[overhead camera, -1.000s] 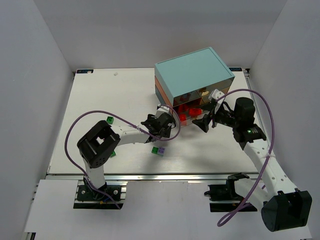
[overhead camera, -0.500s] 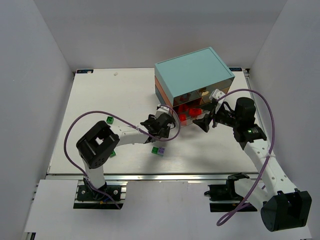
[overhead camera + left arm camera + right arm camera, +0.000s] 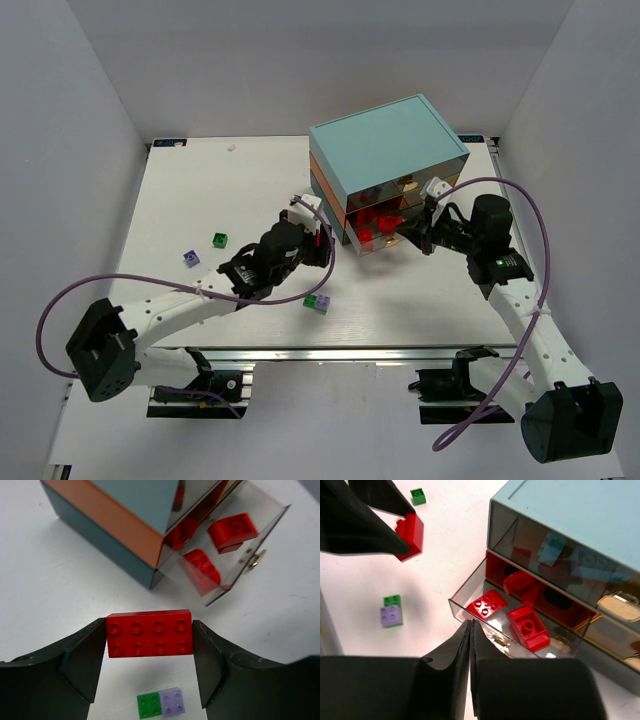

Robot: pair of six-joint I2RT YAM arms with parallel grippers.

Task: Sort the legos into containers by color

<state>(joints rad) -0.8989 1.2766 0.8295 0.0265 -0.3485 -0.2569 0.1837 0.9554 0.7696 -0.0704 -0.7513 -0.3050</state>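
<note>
Nearest the tabletop's near edge, a joined green-and-lilac pair [image 3: 161, 704] lies loose, just below the left gripper [image 3: 149, 639]; that gripper is clamped on a red brick [image 3: 149, 630], a two-by-four held studs up by its short ends, so its long axis runs from finger to finger; the brick is off the tabletop, near the middle; the coming move turns on the open drawer [image 3: 270, 535], which lies ahead and to the right of this gripper, pulled out of the chest [image 3: 125, 530] toward the near edge, with several red bricks [image 3: 527, 626] already in it; the held brick sits short of the drawer's left wall, not over it, so it likely has to go right and a little farther before release; the right gripper [image 3: 471, 630] is nearer the drawer, at its front wall by the handle [image 3: 256, 560], jaws pressed together; I cannot tell whether they pinch anything; farther left on the tabletop a green brick [image 3: 219, 240] and a lilac brick [image 3: 190, 258] lie apart, unsorted; the chest stands by the far right corner.
</note>
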